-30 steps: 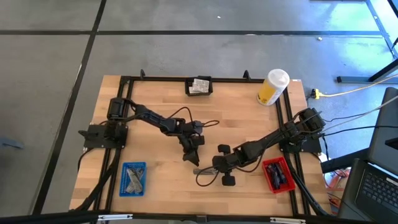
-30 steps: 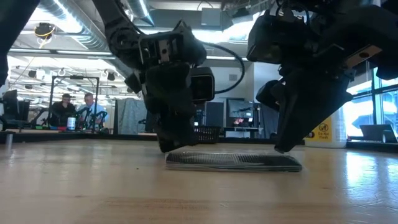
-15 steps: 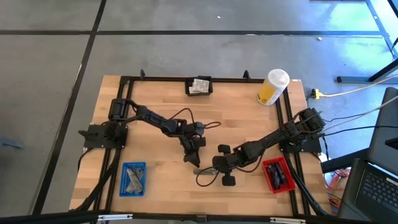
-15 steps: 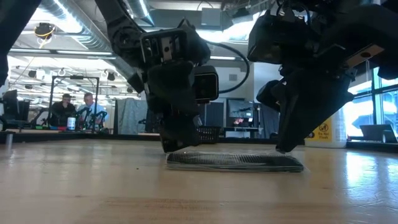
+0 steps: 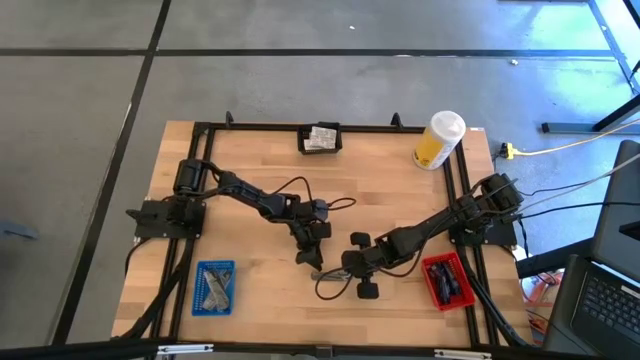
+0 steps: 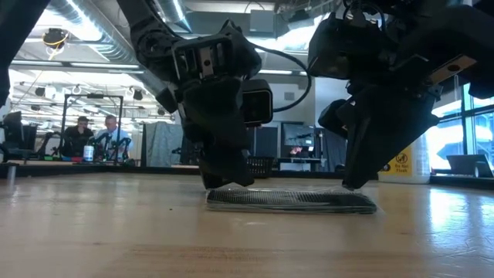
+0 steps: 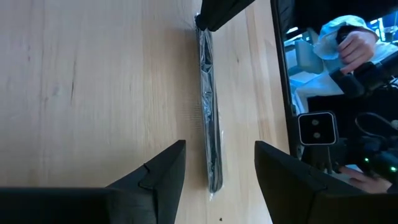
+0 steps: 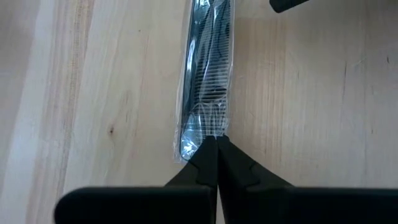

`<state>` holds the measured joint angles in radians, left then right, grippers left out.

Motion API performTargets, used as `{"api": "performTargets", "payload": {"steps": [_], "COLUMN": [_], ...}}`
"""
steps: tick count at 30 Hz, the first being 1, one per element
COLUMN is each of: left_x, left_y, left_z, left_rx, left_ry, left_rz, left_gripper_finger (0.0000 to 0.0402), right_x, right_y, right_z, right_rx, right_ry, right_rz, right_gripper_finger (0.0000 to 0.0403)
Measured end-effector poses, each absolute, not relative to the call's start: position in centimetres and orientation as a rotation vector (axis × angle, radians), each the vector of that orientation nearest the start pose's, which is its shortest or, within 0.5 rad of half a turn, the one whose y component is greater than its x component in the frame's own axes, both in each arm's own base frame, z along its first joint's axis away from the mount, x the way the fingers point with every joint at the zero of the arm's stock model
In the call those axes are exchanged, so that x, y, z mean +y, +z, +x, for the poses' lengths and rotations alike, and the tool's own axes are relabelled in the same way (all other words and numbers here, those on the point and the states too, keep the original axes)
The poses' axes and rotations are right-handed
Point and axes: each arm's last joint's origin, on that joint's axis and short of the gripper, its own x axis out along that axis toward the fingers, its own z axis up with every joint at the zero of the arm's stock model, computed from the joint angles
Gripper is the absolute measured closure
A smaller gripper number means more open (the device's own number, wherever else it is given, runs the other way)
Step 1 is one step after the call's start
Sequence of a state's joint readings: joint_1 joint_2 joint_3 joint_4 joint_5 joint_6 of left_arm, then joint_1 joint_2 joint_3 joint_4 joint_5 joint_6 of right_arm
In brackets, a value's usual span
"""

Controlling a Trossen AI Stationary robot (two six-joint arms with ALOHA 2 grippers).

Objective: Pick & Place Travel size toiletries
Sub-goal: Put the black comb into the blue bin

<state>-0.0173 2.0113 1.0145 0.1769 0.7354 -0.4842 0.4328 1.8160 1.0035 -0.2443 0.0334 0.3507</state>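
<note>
A slim grey stick in a clear wrapper (image 6: 289, 201) lies flat on the wooden table, near the front middle in the high view (image 5: 328, 273). My left gripper (image 7: 217, 171) is open. One finger stands on each side of the stick's end nearest the left arm, and neither plainly touches it. In the low view that gripper (image 6: 230, 183) hangs just over this end. My right gripper (image 8: 214, 146) is shut at the stick's other end, seen in the low view (image 6: 346, 185) as a point coming down onto it. My right gripper has its shut fingertips on the clear wrapper's end (image 8: 208, 132), just short of the stick's tip. The fingers slant down from above and lie along the stick. The stick lies flat on the table. I cannot tell whether any film is caught between the fingertips.
A blue tray (image 5: 214, 287) with grey sticks sits near left and a red tray (image 5: 445, 280) near right. A black tray with sachets (image 5: 321, 138) and a yellow container (image 5: 438, 140) stand at the far edge. People (image 6: 96, 135) sit in the room beyond.
My left gripper has crept a little toward the table's right and near edges, coming over the stick's end, and has stayed open. The stick has stayed where it was.
</note>
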Motion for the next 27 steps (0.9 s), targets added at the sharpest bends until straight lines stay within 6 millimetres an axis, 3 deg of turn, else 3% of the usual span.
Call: {"api": "performTargets", "payload": {"steps": [10,27], "left_x": [-3.1,-2.8], "left_y": [9.3,9.4], "left_z": [37.7,37.4], "left_rx": [0.991,1.027], "left_ry": [-0.434,-0.471], "left_rz": [-0.754,-0.789], "left_gripper_finger": [0.0217,0.0217], "right_x": [14.3,14.5], "right_y": [13.9,13.9], "right_z": [31.2,31.2], "right_rx": [1.079,1.081], "right_ry": [0.177,0.197], "right_rz": [0.068,0.066], "right_gripper_finger": [0.0403,0.0403]}}
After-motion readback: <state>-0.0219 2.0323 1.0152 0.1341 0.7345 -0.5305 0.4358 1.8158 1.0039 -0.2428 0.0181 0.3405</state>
